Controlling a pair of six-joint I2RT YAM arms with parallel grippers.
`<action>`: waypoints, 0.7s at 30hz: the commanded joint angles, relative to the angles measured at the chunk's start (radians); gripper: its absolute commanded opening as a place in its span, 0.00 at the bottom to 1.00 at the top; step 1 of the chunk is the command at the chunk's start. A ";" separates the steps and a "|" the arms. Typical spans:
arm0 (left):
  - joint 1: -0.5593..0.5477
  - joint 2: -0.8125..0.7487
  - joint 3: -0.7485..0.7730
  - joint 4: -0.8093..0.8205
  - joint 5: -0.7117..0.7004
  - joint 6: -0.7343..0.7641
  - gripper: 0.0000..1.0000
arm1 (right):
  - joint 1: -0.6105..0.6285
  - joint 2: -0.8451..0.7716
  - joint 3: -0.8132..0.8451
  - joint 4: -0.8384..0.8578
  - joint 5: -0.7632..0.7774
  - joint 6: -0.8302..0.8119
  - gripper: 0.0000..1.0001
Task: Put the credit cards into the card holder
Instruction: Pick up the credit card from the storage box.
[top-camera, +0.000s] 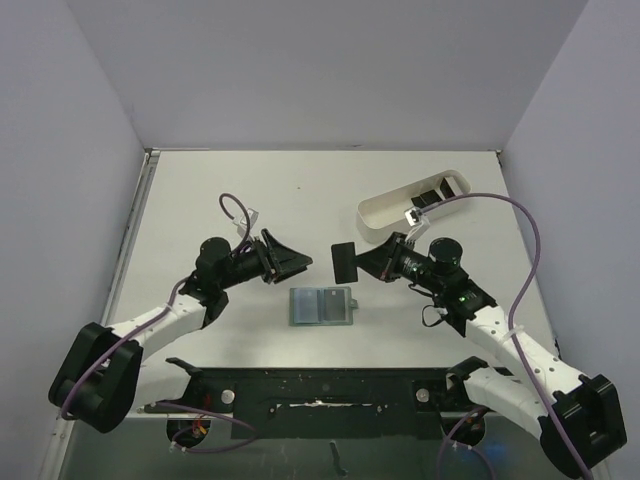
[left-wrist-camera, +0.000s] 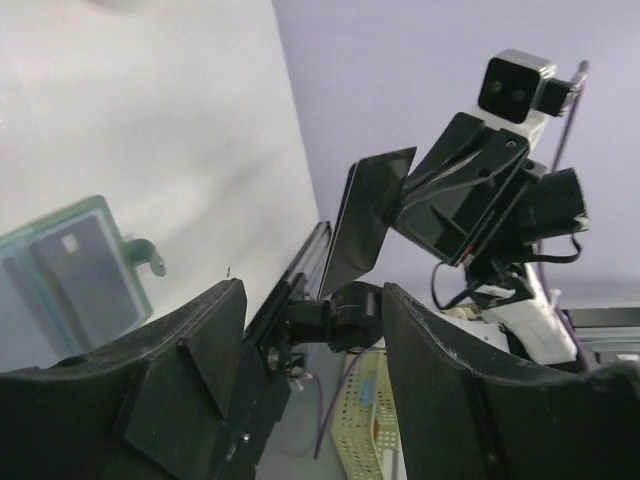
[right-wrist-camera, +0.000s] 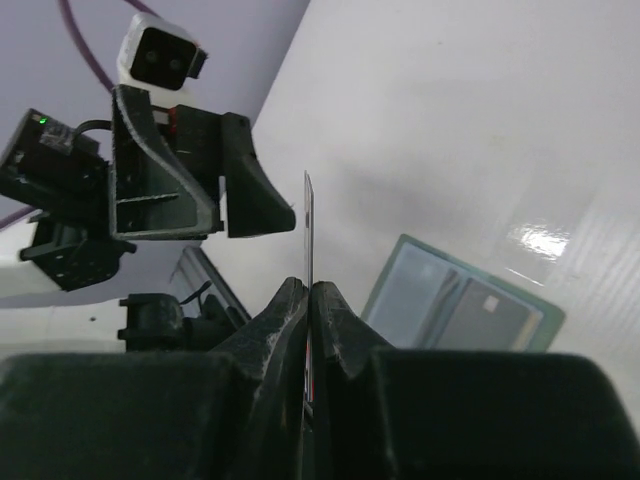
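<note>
Looking down from the top view, the right gripper (top-camera: 358, 262) is clamped on one black card (top-camera: 344, 262) and holds it in the air, clear of the table (top-camera: 200, 200). The card's long axis runs roughly near to far. The left gripper (top-camera: 298, 260) faces it from the left with its jaws spread and nothing between them; a small gap separates the two. The card holder (top-camera: 322, 306) lies open and flat on the table, just near of that gap and about midway between the arms. More credit cards (top-camera: 440, 190) sit in the white tray (top-camera: 385, 212), far right.

From the left wrist view, the held card (left-wrist-camera: 365, 225) stands ahead of the spread fingers (left-wrist-camera: 205, 350), tilted, with its broad face partly turned toward them. The card holder (left-wrist-camera: 75, 275) lies below to the left, a dark card already showing in one pocket.

From the right wrist view, the card (right-wrist-camera: 308, 225) appears edge-on, pinched by its lower end between the closed fingers (right-wrist-camera: 280, 310). The card holder (right-wrist-camera: 460, 300) lies below and to the right, its pockets facing up.

Judgement: the right arm, holding the card, is the nearer. The card must drop toward the holder and tilt flat, or pass to the left gripper. The surrounding surface is smooth, and no obstacle shows near the holder.
</note>
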 joint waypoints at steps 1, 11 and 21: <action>-0.010 0.070 -0.057 0.420 0.070 -0.197 0.56 | 0.050 0.012 -0.045 0.296 -0.058 0.146 0.00; -0.044 0.154 -0.098 0.651 0.060 -0.294 0.56 | 0.116 0.058 -0.061 0.351 -0.029 0.198 0.00; -0.067 0.143 -0.090 0.628 0.035 -0.292 0.26 | 0.162 0.113 -0.046 0.372 -0.025 0.221 0.00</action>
